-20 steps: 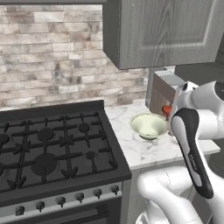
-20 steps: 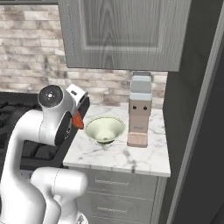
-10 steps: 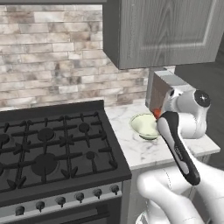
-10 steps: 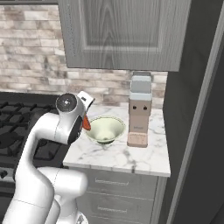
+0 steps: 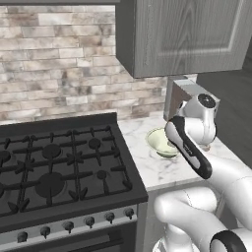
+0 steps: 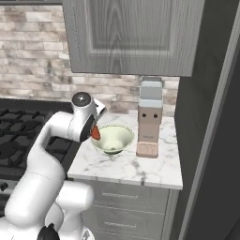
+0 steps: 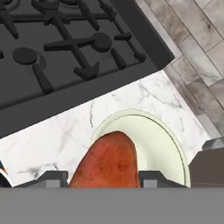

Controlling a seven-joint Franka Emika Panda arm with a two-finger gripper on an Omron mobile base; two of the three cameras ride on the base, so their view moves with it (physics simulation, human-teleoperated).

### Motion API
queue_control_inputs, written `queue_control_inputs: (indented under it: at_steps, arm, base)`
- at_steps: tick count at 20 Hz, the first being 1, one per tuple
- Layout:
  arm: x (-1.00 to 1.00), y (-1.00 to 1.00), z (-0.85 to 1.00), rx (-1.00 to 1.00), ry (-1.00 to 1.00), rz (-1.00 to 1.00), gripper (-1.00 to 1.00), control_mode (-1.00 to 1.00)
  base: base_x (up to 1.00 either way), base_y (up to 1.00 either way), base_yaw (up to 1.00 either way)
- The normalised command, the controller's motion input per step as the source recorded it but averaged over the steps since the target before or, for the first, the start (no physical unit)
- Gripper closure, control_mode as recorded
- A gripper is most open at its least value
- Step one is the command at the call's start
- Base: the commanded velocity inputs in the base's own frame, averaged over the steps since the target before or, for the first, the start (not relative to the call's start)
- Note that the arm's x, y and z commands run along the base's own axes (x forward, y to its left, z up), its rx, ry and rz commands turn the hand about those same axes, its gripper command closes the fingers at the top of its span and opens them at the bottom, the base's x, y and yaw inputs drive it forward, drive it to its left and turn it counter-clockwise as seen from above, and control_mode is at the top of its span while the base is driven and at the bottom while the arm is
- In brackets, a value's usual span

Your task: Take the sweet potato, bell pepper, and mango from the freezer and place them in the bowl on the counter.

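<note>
Reddish-orange sweet potato [image 7: 107, 159] sits clamped between my gripper [image 7: 104, 178] fingers at the bottom centre of the hand view, its tapered end pointing up the frame over the bowl [image 7: 164, 146]. I see the bowl's pale cream-green rim curving around the potato on its right and upper side. Right base view: potato [image 6: 95, 132] shows as a small red sliver just left of the bowl [image 6: 112, 138], centre-left of the frame, at the end of my white arm. Bowl rests on the marble counter [image 6: 131, 166], with a grey-and-tan appliance [image 6: 150, 117] just right of it. Left base view: bowl [image 5: 160, 141] lies right of centre, partly hidden by my forearm; black stove [image 5: 59, 165] fills the lower left. Stove [image 7: 65, 43] also takes the upper left of the hand view.
</note>
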Motion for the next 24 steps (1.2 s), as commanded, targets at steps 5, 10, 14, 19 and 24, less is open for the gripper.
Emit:
queue_control_inputs:
  at_steps: [5,10,14,19,24]
  arm:
    - [0.15,-0.07,-0.27,0.0,0.04,-0.01,1.0,-1.0]
    - [0.05,-0.12,-0.31,0.0,0.0,0.0,1.0,-1.0]
    - [0.2,-0.02,-0.36,0.0,0.0,0.0,1.0,-1.0]
    - [0.32,-0.02,-0.25,0.0,0.08,-0.01,1.0,-1.0]
    - [0.31,-0.02,-0.24,0.0,0.03,-0.02,1.0,-1.0]
  base:
    - [0.0,0.0,0.0]
    - [0.0,0.0,0.0]
    - [0.0,0.0,0.0]
    - [0.0,0.0,0.0]
    - [0.0,0.0,0.0]
